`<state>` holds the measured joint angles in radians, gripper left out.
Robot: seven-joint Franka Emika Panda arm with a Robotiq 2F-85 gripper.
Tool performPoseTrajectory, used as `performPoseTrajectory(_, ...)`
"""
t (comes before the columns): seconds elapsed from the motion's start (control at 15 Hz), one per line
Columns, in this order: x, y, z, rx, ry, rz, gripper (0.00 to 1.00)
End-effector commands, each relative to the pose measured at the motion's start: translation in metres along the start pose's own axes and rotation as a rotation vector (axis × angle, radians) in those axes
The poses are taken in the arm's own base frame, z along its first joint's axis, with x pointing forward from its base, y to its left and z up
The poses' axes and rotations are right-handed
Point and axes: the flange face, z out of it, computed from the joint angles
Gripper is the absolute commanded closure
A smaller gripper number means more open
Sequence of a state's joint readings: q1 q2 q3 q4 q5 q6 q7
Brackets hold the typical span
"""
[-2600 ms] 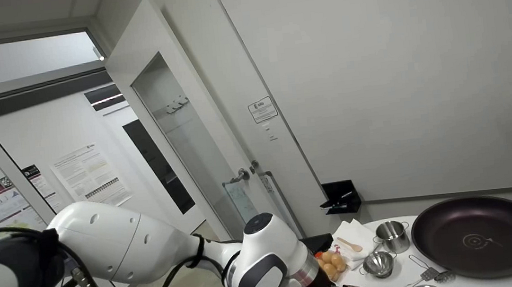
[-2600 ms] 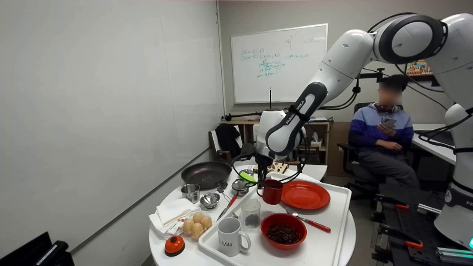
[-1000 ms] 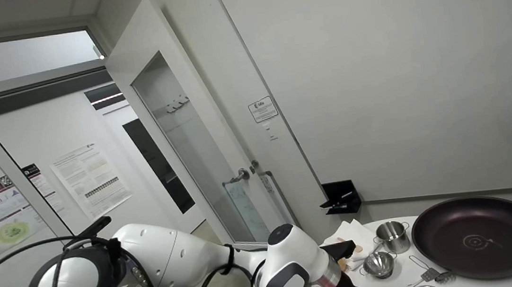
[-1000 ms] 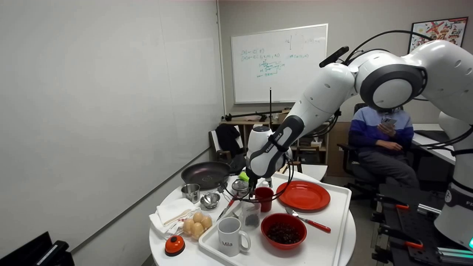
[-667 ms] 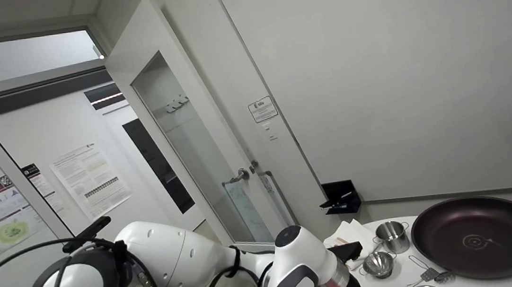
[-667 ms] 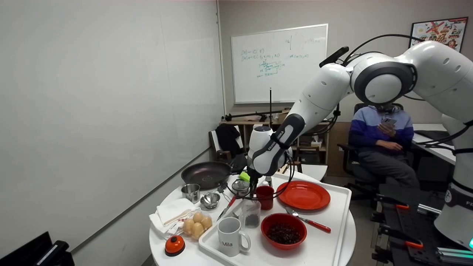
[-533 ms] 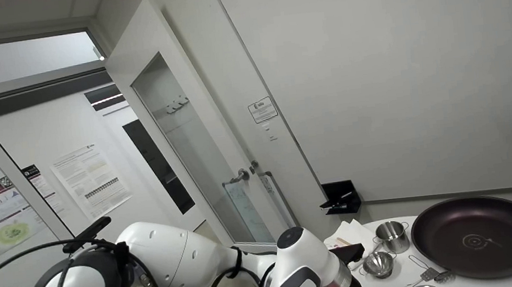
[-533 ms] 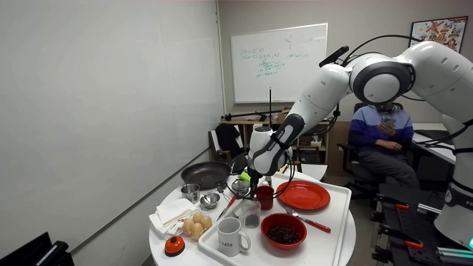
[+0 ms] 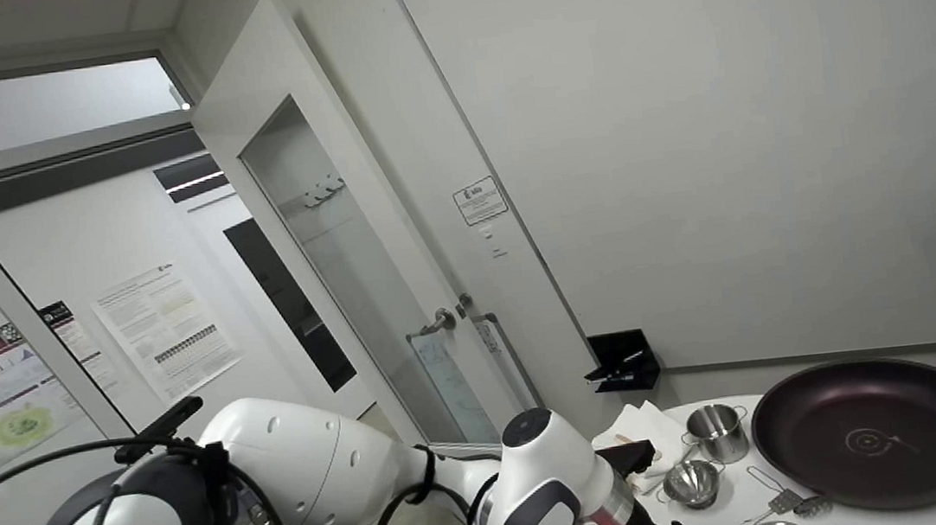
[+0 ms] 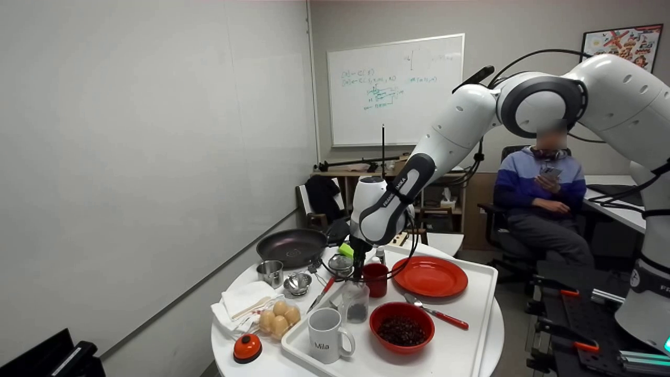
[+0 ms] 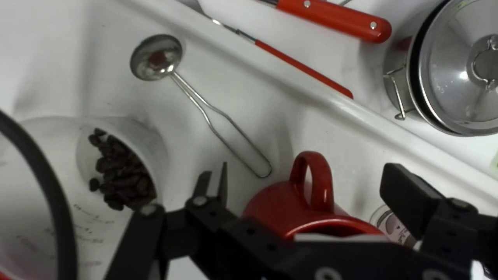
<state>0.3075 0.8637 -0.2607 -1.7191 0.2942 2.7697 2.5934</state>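
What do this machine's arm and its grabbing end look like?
The arm is glossy white and rounded, with dark grey bands and round white caps at the joints. Black cables run along it; letters reading FRANK and MIKA show beside a black strap. The gripper is black, with two blocky fingers and silvery screws.

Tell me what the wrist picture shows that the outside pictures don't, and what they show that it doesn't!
Only the wrist view clearly shows the jaws standing apart and the printed marks on the clear cup. Only the exterior views show the frying pan and the white arm. The wrist view and an exterior view share the red mug; all show the silver pot.
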Motion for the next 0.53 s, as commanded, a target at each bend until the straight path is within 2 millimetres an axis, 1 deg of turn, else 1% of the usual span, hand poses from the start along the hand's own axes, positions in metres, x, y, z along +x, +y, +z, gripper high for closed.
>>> performPoseTrajectory(0.0, 0.003, 0.006, -0.037, -0.037, -0.012, -0.032, 0.00)
performPoseTrajectory(0.13, 0.004, 0.010, -0.055, -0.062, -0.024, -0.032, 0.00)
performPoseTrajectory(0.27, 0.007, 0.016, -0.073, -0.090, -0.032, -0.079, 0.00)
performPoseTrajectory(0.47, 0.016, 0.021, -0.093, -0.107, -0.029, -0.107, 0.00)
